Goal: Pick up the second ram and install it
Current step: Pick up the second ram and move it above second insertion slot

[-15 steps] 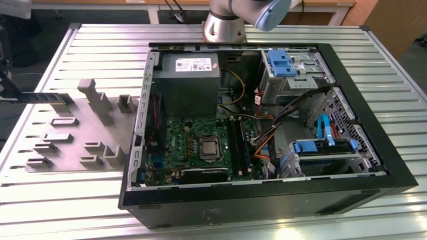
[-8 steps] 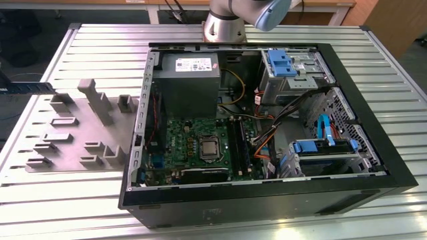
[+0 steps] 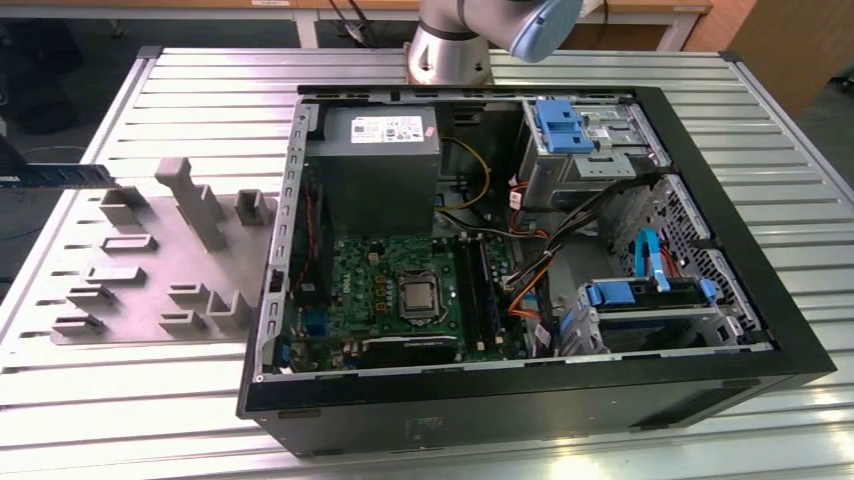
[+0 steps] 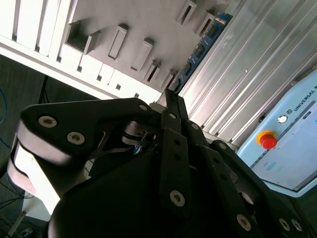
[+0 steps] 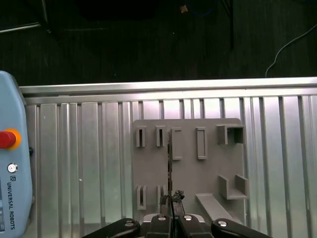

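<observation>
The second ram [image 4: 200, 47] is a thin blue strip with black chips, and it sticks out from the tips of my gripper [image 4: 168, 96], which is shut on one end of it. In the first wrist view the ram [image 5: 170, 158] shows edge-on, running from my gripper [image 5: 171, 199] over the grey slotted holder plate [image 5: 188, 173]. In the exterior view the ram [image 3: 64, 175] hangs at the far left, just above the holder plate [image 3: 147, 270]. The open computer case [image 3: 534, 380] lies to the right, with the green motherboard [image 3: 367, 275] and its dark memory slots [image 3: 481, 290].
The holder plate and the case rest on a ribbed metal table [image 3: 120, 390]. The arm's base [image 3: 454, 50] stands behind the case. A pale blue teach pendant [image 5: 12, 163] with a red button lies on the table beside the plate. Cables, drive bays and a power supply [image 3: 380, 150] crowd the case.
</observation>
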You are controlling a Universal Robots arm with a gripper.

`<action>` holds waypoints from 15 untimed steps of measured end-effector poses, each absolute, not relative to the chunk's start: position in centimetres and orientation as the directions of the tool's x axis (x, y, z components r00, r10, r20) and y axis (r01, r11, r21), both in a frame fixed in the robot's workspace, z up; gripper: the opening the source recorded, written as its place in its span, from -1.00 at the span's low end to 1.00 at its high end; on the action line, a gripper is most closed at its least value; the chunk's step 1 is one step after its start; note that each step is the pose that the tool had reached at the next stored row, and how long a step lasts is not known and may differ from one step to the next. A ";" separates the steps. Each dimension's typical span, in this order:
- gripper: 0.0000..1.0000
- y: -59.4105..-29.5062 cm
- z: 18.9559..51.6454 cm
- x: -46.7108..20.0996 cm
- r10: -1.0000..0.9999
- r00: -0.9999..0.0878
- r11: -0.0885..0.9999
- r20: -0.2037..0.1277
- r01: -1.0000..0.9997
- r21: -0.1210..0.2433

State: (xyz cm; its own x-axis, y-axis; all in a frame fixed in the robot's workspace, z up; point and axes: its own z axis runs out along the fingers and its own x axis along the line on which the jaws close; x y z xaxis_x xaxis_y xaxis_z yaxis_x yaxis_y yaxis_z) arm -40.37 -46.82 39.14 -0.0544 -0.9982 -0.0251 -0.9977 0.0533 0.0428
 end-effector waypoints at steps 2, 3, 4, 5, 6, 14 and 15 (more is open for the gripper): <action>-0.76 -46.8 39.1 -39.8 -0.998 -0.054 0.053 -0.025 -0.998 0.043; -0.76 -46.8 39.1 -39.5 -0.998 -0.054 0.053 -0.025 -0.998 0.043; -0.76 -46.8 39.1 -39.2 -0.998 -0.054 0.053 -0.025 -0.998 0.043; -0.76 -46.8 39.1 -38.9 -0.998 -0.054 0.053 -0.025 -0.998 0.043; -0.76 -46.8 39.1 -38.5 -0.998 -0.054 0.053 -0.025 -0.998 0.043; -0.76 -46.8 39.1 -35.1 -0.998 -0.054 0.053 -0.025 -0.998 0.043; -0.76 -46.8 39.1 -34.6 -0.998 -0.054 0.053 -0.025 -0.998 0.043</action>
State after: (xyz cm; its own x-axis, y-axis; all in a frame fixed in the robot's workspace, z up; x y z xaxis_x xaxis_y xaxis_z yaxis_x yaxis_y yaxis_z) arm -34.63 -46.82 39.11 -0.0544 -0.9982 -0.0251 -0.9977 0.0533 0.0428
